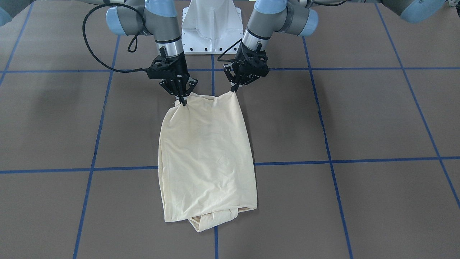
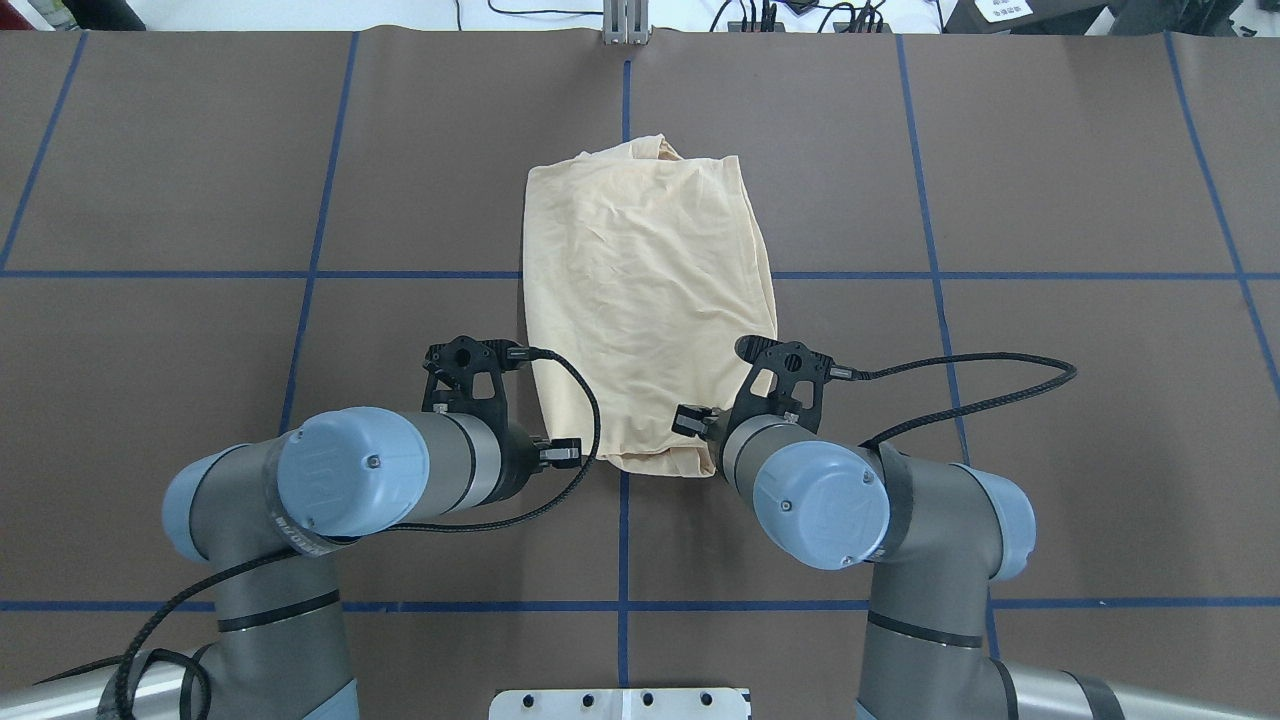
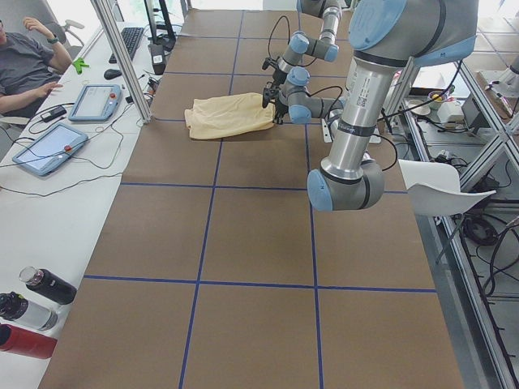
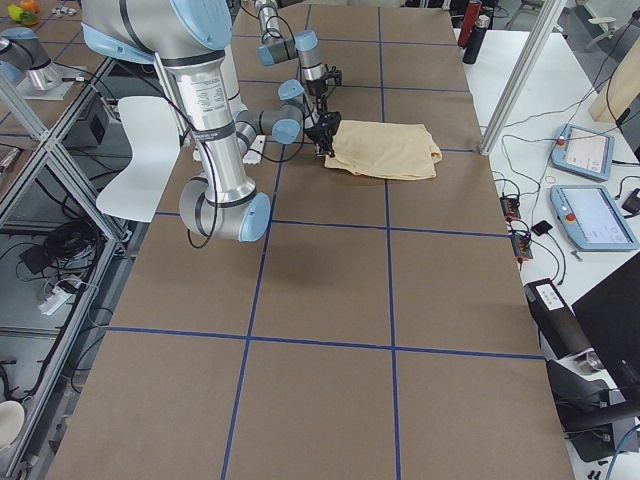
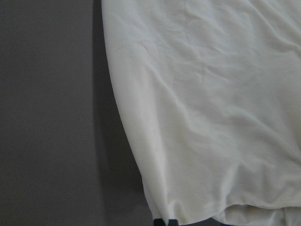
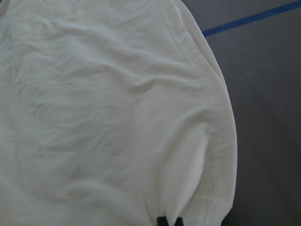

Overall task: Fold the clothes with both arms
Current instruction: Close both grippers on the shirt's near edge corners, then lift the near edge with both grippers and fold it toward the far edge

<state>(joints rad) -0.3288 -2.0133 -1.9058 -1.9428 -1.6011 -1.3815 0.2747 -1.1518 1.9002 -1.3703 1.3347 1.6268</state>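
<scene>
Left gripper [image 1: 234,90] and right gripper [image 1: 184,103] clamped the T-shirt [image 1: 208,151] corners; only side views showed teach pendants [image 3: 96,102] beside the brown table [image 1: 359,115].

In the overhead view the fingertips of the left black two-finger gripper [image 1: 234,90] and of the right black two-finger gripper [image 1: 184,102] are hidden under their own wrists. Hidden too are the near corners of the pale cream-yellow thin shirt [image 1: 208,151] that they pinch. The left wrist camera shows only the dark ends of the left fingertips [image 5: 158,222] at its lower edge, and the right wrist camera only the right fingertips [image 6: 162,220]; both views cut the shirt off. What lies under the shirt's top layer is hidden; only a small folded bunch [image 1: 212,220] peeps out at the far end. In the side views the grippers are too small to judge. The front-facing view cuts the left silver-grey tubular arm [image 1: 276,18] and the right silver-grey tubular arm [image 1: 158,21] at its top edge.
</scene>
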